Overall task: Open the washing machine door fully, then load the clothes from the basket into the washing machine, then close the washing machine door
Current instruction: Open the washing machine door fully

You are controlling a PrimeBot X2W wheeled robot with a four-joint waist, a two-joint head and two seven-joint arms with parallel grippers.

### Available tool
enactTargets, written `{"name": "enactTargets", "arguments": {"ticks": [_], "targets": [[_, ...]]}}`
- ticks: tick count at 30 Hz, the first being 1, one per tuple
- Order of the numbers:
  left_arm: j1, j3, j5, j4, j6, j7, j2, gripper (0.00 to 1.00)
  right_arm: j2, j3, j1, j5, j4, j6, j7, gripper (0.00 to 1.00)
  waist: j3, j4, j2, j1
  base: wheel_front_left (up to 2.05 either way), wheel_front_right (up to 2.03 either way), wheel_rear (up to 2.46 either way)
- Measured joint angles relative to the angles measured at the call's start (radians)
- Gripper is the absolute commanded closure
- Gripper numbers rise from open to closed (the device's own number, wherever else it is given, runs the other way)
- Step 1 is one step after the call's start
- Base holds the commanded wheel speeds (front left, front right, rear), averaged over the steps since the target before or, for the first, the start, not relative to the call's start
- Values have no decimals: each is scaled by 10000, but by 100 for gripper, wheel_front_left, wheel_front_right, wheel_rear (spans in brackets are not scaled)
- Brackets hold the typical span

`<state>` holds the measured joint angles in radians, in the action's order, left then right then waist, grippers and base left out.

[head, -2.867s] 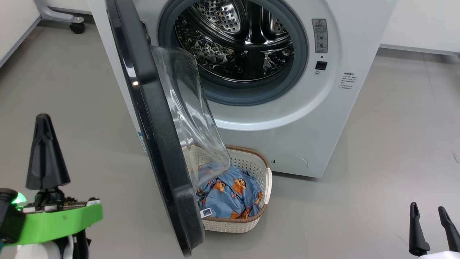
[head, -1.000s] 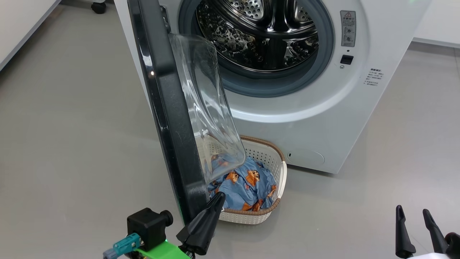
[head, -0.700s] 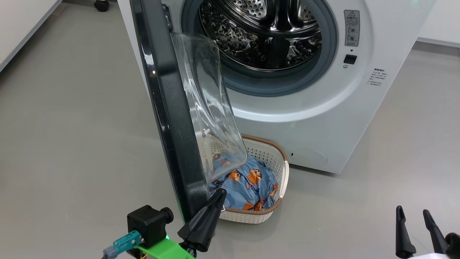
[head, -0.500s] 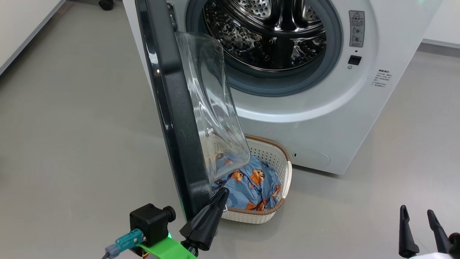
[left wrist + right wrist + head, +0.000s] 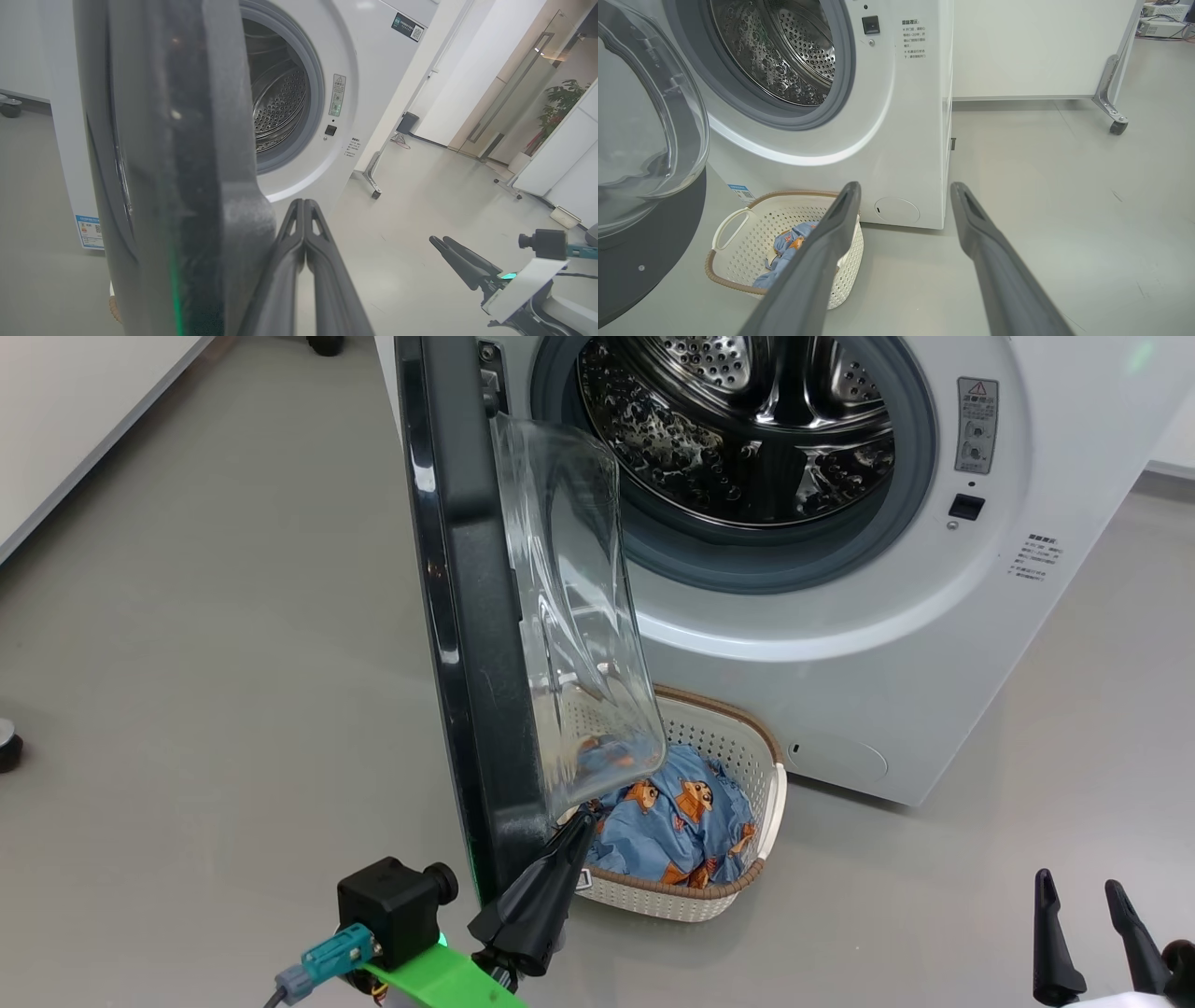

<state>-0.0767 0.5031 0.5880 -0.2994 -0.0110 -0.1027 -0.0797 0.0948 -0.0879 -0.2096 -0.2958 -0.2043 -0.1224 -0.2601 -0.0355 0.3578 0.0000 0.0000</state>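
The washing machine door (image 5: 467,616) stands swung out on its left hinge, nearly edge-on to us, its glass bowl (image 5: 579,616) turned toward the drum (image 5: 747,429). Since the earliest head picture, our left gripper (image 5: 577,821) has come from far out on the left to the door's lower rim. Its fingers are clenched together on nothing, on the rim's inner side; we cannot tell whether they touch it. The head camera has shifted too. The basket (image 5: 653,905) sits on the floor (image 5: 187,616) by the washing machine (image 5: 840,691) front, the clothes (image 5: 681,812) heaped inside. The bowl overhangs and screens the basket's left part. Our right gripper (image 5: 1076,879) hangs spread and empty, well to the right.
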Motion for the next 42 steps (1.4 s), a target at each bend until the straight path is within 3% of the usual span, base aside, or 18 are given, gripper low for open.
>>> {"name": "enactTargets", "arguments": {"ticks": [29,42], "targets": [[210,-244,-240,58,420,263,36,100,109,38,7,0,-12,0,0,0,-207,1535,0,0,0,0,0],[201,-1177,-336,190,794,941,69,100,412,368,280,4,-27,0,0,0,-522,1852,0,0,0,0,0]]}}
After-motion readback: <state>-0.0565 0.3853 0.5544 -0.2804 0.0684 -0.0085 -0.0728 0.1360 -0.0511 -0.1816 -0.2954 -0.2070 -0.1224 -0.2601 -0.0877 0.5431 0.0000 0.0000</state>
